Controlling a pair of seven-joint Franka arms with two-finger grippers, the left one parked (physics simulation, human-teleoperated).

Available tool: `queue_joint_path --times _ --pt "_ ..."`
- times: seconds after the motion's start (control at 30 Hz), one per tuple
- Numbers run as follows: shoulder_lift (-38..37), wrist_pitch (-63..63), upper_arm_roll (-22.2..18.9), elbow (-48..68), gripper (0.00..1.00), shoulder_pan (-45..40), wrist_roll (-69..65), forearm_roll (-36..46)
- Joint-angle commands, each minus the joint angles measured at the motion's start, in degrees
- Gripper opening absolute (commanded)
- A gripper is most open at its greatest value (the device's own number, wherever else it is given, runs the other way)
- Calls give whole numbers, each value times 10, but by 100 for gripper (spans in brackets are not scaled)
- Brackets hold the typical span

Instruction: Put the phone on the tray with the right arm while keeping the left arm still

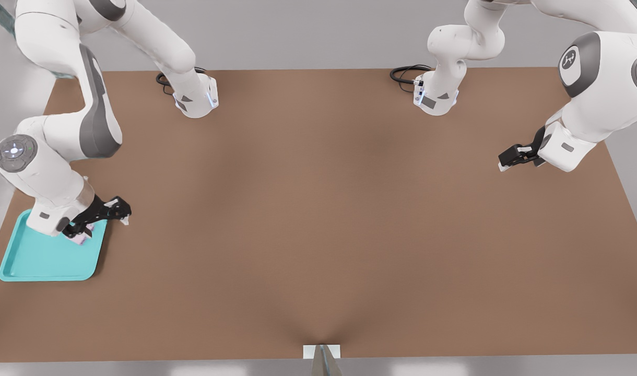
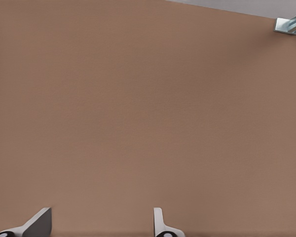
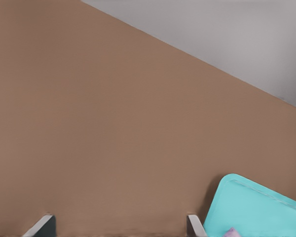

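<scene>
While the hand [image 1: 102, 216] hides it frontally, the wrist shows the phone [image 3: 231, 232] on the tray [image 3: 256, 207].

— What is filling most of the scene?
— A broad brown tabletop [image 1: 318, 219] is spreading wide, soft shadows lying across its middle.
— And around it?
— Plain pale grey floor [image 1: 308, 36] is showing past its edges.
</scene>
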Motion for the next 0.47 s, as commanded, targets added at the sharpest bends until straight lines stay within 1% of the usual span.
queue_joint_path --times 0.0,0.03,0.07,0.1,0.13,0.17,0.27,0.3,0.33,0.43 --pt "-109 -63 -408 -44 100 360 119 136" --pt "-102 -69 -452 -40 100 403 105 149" --pt "-90 -72 -453 -30 100 398 105 150" --pt "-83 -134 -445 5 100 395 105 151" --pt "-69 -174 -417 45 100 383 108 151" --pt "-59 -191 -380 59 100 340 108 151" --pt "-39 -221 -385 102 100 347 113 150" --pt "-34 -221 -400 113 100 347 110 181" --pt "-34 -219 -417 113 100 349 97 187" --pt "-32 -218 -416 112 100 350 99 187"
